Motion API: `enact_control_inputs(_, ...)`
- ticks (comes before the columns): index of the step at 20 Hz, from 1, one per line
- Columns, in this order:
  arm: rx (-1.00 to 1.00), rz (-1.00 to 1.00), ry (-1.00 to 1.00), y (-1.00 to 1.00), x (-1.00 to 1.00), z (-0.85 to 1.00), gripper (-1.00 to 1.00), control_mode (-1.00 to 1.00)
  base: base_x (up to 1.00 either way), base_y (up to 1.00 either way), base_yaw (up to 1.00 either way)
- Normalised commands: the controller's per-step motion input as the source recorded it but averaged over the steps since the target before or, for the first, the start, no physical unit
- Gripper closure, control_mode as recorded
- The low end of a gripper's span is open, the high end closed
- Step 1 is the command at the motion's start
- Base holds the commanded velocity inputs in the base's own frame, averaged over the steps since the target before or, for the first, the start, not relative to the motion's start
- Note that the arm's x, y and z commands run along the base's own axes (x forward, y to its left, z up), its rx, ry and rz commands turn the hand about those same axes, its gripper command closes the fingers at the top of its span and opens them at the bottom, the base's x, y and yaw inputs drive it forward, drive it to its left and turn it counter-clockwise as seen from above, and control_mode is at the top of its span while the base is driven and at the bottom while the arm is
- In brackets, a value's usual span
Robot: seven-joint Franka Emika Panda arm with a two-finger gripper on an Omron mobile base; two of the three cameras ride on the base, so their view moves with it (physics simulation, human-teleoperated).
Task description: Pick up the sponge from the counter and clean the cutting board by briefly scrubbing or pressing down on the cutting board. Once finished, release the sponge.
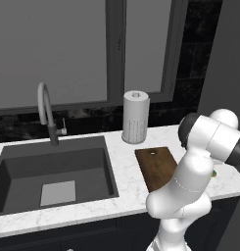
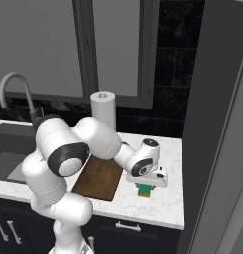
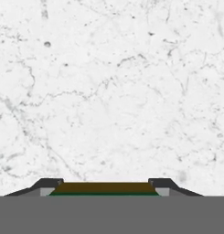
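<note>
Left base view: arm folded low over right end of counter (image 1: 126, 166); cutting board (image 1: 158, 166) bare, so scrub not begun.
Right base view: tool (image 2: 145, 187) down on sponge (image 2: 144, 191), on counter just right of board; wrist points down.
Hand view: fingers (image 3: 48, 184) flank sponge, wide apart, apparently gripping; next judged: lift, carry left over board, press.

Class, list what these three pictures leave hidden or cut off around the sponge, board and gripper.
- Sponge: right base view, top hidden under the gripper; hand view, cut off by the bottom edge.
- Board: left base view, near right corner hidden by the arm.
- Whether the sponge is lifted off the counter: cannot tell.
</note>
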Motion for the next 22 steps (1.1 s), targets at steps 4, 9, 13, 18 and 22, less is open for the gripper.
enact_control_inputs(4, 0.0, 0.0, 0.0, 0.0, 0.0, 0.0, -1.0, -1.0, 0.0, 0.0, 0.0)
enact_control_inputs(9, 0.0, 0.0, 0.0, 0.01, 0.03, 0.09, -1.0, -1.0, 0.0, 0.0, 0.0)
enact_control_inputs(13, -0.01, -0.13, 0.0, 0.64, 0.0, 0.89, -1.0, -1.0, 0.0, 0.0, 0.0)
enact_control_inputs(18, 0.0, -0.14, 0.01, 0.85, -0.03, 0.87, -1.0, -1.0, 0.0, 0.0, 0.0)
enact_control_inputs(22, 0.0, -0.13, 0.03, 1.0, -0.28, 0.65, -1.0, -1.0, 0.0, 0.0, 0.0)
